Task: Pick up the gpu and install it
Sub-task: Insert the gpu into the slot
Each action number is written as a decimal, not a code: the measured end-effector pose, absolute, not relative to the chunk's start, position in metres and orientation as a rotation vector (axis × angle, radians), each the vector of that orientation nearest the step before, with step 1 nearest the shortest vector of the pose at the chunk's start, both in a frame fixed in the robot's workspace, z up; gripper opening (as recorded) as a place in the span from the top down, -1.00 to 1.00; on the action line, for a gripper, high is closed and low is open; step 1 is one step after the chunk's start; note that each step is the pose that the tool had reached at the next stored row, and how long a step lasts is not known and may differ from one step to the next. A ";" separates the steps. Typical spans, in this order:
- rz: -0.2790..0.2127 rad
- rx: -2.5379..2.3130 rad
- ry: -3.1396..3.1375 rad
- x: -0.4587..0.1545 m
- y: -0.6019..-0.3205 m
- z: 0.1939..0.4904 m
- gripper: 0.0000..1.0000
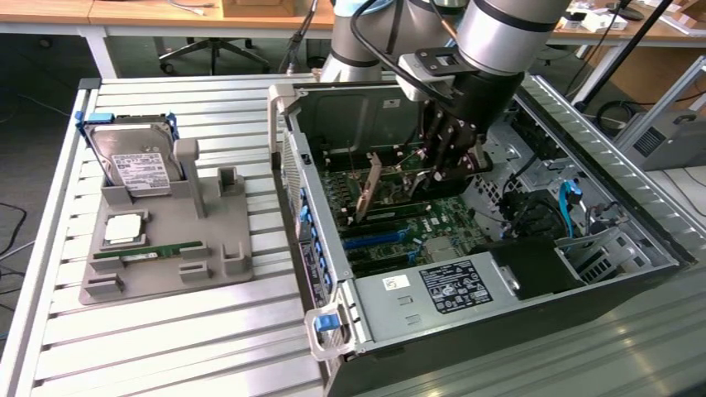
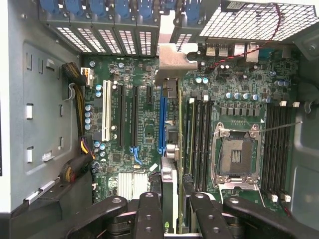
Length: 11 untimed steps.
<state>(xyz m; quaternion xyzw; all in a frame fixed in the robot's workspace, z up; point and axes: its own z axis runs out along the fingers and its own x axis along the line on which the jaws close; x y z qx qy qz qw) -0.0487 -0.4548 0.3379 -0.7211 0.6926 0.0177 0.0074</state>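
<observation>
The gpu (image 1: 381, 188), a thin dark-green card with a silvery end bracket, stands on edge inside the open computer case (image 1: 320, 248), low over the motherboard (image 1: 441, 223). My gripper (image 1: 438, 172) reaches down into the case and is shut on the card's upper edge. In the wrist view the gpu (image 2: 175, 124) runs edge-on away from my gripper (image 2: 174, 215), its bracket toward the rear slot covers. It sits between the long blue slot (image 2: 162, 122) and the memory slots (image 2: 199, 139). A black finger (image 2: 149, 214) shows on each side of the card.
A grey fixture (image 1: 165, 248) on the slatted table holds a hard drive in a blue frame (image 1: 132, 161), a processor (image 1: 124, 227) and a green RAM stick (image 1: 149, 250). The power supply (image 1: 447, 288), drive cage and cables crowd the case. The processor socket (image 2: 237, 154) lies beside the memory slots.
</observation>
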 end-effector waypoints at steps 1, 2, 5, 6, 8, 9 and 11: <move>0.055 -2.255 2.166 -0.049 -0.455 0.338 0.47; 0.055 -2.255 2.166 -0.049 -0.455 0.338 0.47; 0.055 -2.254 2.166 -0.050 -0.455 0.338 0.47; 0.056 -2.254 2.166 -0.050 -0.455 0.338 0.47; 0.055 -2.255 2.166 -0.051 -0.455 0.338 0.47; 0.055 -2.255 2.166 -0.051 -0.455 0.338 0.47; 0.055 -2.255 2.166 -0.052 -0.455 0.337 0.47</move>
